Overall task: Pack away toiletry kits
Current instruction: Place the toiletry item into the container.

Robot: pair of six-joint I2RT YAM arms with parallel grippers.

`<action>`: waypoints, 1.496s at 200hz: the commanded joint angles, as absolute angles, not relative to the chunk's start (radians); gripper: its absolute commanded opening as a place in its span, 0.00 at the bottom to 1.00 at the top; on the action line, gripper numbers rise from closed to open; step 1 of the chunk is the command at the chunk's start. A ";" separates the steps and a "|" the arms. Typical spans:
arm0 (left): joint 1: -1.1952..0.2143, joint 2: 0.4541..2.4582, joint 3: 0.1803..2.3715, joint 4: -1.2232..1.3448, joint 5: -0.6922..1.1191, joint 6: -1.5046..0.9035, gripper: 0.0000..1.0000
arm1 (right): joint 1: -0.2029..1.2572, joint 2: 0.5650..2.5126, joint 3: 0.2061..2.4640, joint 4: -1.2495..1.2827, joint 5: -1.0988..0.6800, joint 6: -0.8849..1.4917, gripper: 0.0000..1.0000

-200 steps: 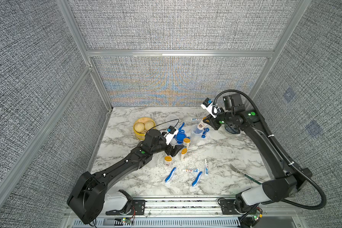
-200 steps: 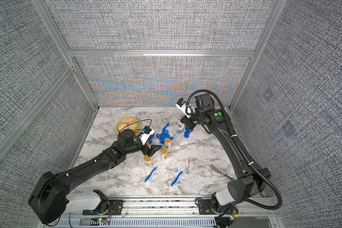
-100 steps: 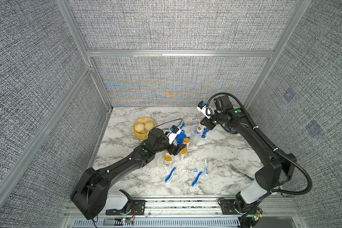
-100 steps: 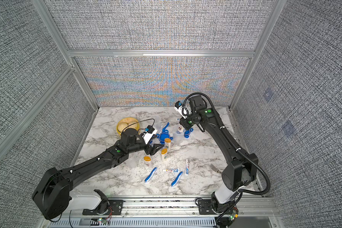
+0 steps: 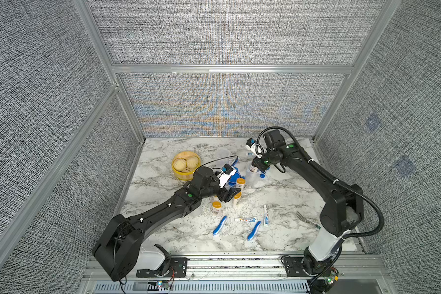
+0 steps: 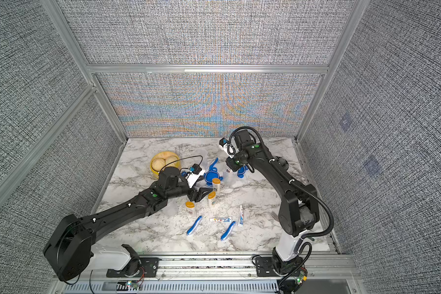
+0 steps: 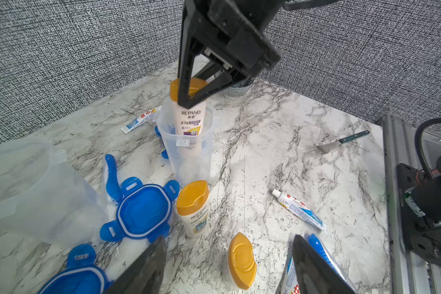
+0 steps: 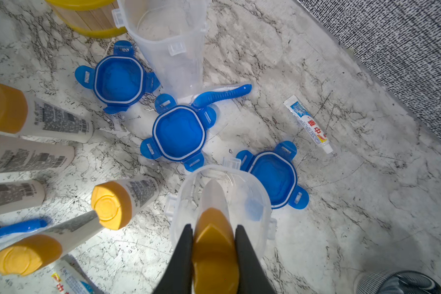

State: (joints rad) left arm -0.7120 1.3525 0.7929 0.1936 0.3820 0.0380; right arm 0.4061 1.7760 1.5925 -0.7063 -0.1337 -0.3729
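Checking feeds now. Right pincer point(image 8: 214, 230) is clamped on the orange cap of the held bottle point(image 7: 190, 119), one finger on each side of the cap. Held bottle is upright, with its lower part inside the open jar point(image 7: 189, 155) straight below that pincer and its label above the rim. I can't tell whether its base reaches the jar floor.

First lid point(image 8: 273, 178) lies flat right beside that jar. Second lid point(image 8: 180, 133) is just beside it on another side, and third lid point(image 8: 119, 79) is farther out. Empty jar point(image 8: 168, 38) stands beyond the second lid, and a blue toothbrush point(image 8: 222, 95) lies at its base next to that lid. One toothpaste tube point(image 8: 307, 124) lies alone past the first lid, apart from the right pincer. Patterned bowl point(image 7: 237, 87) sits behind the right pincer.

Left pincer point(image 7: 229, 239) is spread wide, gripping nothing, high over the surface point(image 5: 278, 198). Nearest bottle point(image 7: 241, 259) stands just past its fingertips, in line with the gap and apart from both fingers. Second bottle point(image 7: 192, 208) stands beyond that, beside the second lid. Third bottle point(image 5: 216, 208) stands on the wrist side of the left pincer.

Two front toothbrushes point(image 5: 220, 225) and two front tubes point(image 5: 245, 219) lie flat past the third bottle, well clear of the left pincer. Steamer point(image 5: 186, 165) with buns sits on the far side of the left arm. Fork point(image 5: 307, 220) lies well apart from both pincers.
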 commanded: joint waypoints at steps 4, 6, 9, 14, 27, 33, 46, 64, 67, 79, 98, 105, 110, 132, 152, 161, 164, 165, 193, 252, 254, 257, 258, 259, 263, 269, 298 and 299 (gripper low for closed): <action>-0.713 1.349 0.795 0.176 0.365 0.049 0.76 | 0.418 1.806 1.607 -0.679 -0.085 -0.348 0.09; -0.713 1.350 0.795 0.176 0.364 0.049 0.76 | 0.417 1.808 1.608 -0.679 -0.084 -0.346 0.09; -0.713 1.347 0.795 0.175 0.365 0.048 0.76 | 0.418 1.812 1.609 -0.680 -0.082 -0.344 0.09; -0.713 1.346 0.794 0.173 0.365 0.048 0.76 | 0.419 1.816 1.611 -0.681 -0.081 -0.338 0.09; -0.713 1.340 0.793 0.169 0.363 0.049 0.77 | 0.418 1.822 1.606 -0.680 -0.075 -0.327 0.09; -0.713 1.338 0.793 0.166 0.363 0.048 0.76 | 0.417 1.824 1.603 -0.679 -0.071 -0.323 0.09; -0.713 1.334 0.794 0.160 0.359 0.049 0.76 | 0.418 1.826 1.596 -0.679 -0.068 -0.313 0.10; -0.713 1.333 0.794 0.157 0.356 0.050 0.76 | 0.418 1.828 1.586 -0.676 -0.082 -0.310 0.12; -0.713 1.332 0.793 0.156 0.356 0.052 0.76 | 0.418 1.830 1.585 -0.676 -0.085 -0.309 0.13; -0.713 1.331 0.792 0.152 0.355 0.056 0.76 | 0.416 1.833 1.584 -0.677 -0.090 -0.304 0.14; -0.713 1.327 0.777 0.156 0.328 0.074 0.77 | 0.417 1.839 1.587 -0.681 -0.095 -0.304 0.14; -0.713 1.329 0.774 0.155 0.320 0.078 0.76 | 0.417 1.843 1.586 -0.680 -0.097 -0.302 0.15; -0.713 1.330 0.773 0.154 0.319 0.079 0.76 | 0.416 1.845 1.588 -0.680 -0.099 -0.301 0.15; -0.713 1.332 0.774 0.152 0.329 0.077 0.76 | 0.413 1.863 1.597 -0.691 -0.105 -0.300 0.16; -0.713 1.330 0.773 0.152 0.331 0.075 0.76 | 0.414 1.874 1.599 -0.693 -0.112 -0.299 0.20; -0.713 1.330 0.774 0.151 0.331 0.078 0.77 | 0.413 1.875 1.596 -0.692 -0.114 -0.298 0.23; -0.713 1.330 0.773 0.150 0.330 0.079 0.76 | 0.413 1.875 1.596 -0.692 -0.115 -0.298 0.24; -0.713 1.330 0.773 0.149 0.330 0.080 0.76 | 0.413 1.875 1.596 -0.693 -0.115 -0.298 0.24; -0.713 1.329 0.771 0.139 0.319 0.088 0.76 | 0.412 1.867 1.597 -0.695 -0.122 -0.297 0.32; -0.713 1.334 0.777 0.119 0.364 0.095 0.76 | 0.413 1.833 1.612 -0.716 -0.131 -0.291 0.40; -0.713 1.333 0.778 0.118 0.367 0.096 0.76 | 0.411 1.830 1.613 -0.716 -0.131 -0.291 0.40; -0.713 1.334 0.778 0.117 0.371 0.095 0.76 | 0.412 1.827 1.613 -0.716 -0.131 -0.290 0.40; -0.713 1.334 0.778 0.117 0.372 0.095 0.76 | 0.411 1.825 1.614 -0.717 -0.132 -0.290 0.40; -0.713 1.334 0.778 0.117 0.374 0.096 0.77 | 0.411 1.825 1.614 -0.717 -0.131 -0.290 0.40; -0.713 1.337 0.780 0.117 0.379 0.094 0.76 | 0.412 1.820 1.615 -0.718 -0.131 -0.288 0.40; -0.714 1.341 0.780 0.117 0.387 0.095 0.76 | 0.412 1.812 1.617 -0.722 -0.130 -0.285 0.40; -0.730 1.366 0.788 0.104 0.415 0.118 0.75 | 0.412 1.764 1.622 -0.736 -0.112 -0.269 0.41; -0.732 1.367 0.788 0.101 0.414 0.119 0.75 | 0.411 1.762 1.622 -0.737 -0.110 -0.267 0.41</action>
State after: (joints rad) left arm -0.7166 1.3495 0.7742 0.1303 0.3809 0.0879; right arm 0.4118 1.7935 1.6104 -0.7105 -0.1173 -0.2874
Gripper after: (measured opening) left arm 0.763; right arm 0.405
